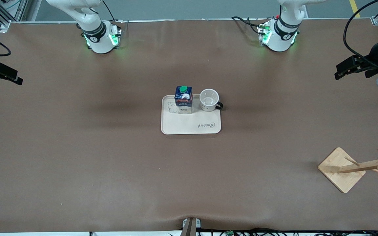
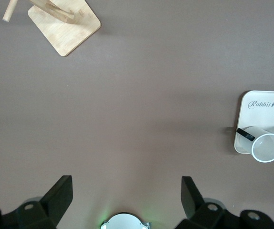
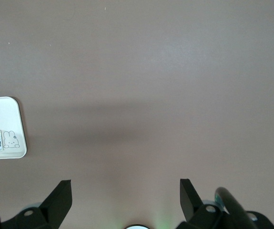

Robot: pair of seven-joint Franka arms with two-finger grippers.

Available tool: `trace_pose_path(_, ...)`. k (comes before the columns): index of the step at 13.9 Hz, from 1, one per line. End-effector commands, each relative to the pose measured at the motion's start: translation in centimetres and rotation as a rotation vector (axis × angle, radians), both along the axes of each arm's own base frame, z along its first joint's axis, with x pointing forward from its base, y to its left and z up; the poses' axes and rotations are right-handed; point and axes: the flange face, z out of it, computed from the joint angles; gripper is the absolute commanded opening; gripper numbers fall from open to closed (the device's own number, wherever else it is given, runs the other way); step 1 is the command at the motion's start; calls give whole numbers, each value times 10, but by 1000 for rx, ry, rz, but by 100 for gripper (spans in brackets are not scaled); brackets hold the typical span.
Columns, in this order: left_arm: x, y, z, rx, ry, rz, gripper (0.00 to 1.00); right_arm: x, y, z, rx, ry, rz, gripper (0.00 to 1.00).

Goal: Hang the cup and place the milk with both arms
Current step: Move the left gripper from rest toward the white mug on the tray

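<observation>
With both tools, left (image 2: 127, 195) and right (image 3: 126, 195), empty, jaws spread over bare bench, the white smiley mug (image 1: 209, 100) and blue green-capped milk carton (image 1: 183, 99) on the cream tray (image 1: 190, 126) warrant separate, centred, vertical approaches.

White jointed arms (image 1: 92, 23), black joint bands, green-lit bases, black cables, black fingers (image 2: 60, 195)
</observation>
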Motion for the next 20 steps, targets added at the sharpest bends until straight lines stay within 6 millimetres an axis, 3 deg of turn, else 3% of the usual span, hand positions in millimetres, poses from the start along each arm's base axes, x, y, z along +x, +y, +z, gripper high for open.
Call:
trace_pose_path(1, 2, 1, 5, -22, -12, -2, 100, -4, -3, 4, 6, 0, 4, 100)
trace_pose_path(6, 3, -2, 5, -11, -13, -21, 100, -4, -3, 3, 6, 2, 4, 100)
trace_pose_path(8, 9, -2, -5, -24, 7, -23, 100, -4, -3, 3, 7, 3, 4, 100)
trace_pose_path(10, 23, 2, -29, -16, 46, -19, 100, -4, -3, 3, 7, 3, 4, 100)
trace_pose_path(14, 26, 8, -36, -17, 58, -6, 100, -4, -3, 4, 6, 2, 6, 100)
trace_pose_path(17, 34, 5, -52, -16, 86, -8, 100, -4, -3, 3, 7, 3, 4, 100)
trace_pose_path(20, 33, -5, -51, -12, 85, -12, 100, -4, -3, 3, 7, 3, 6, 100)
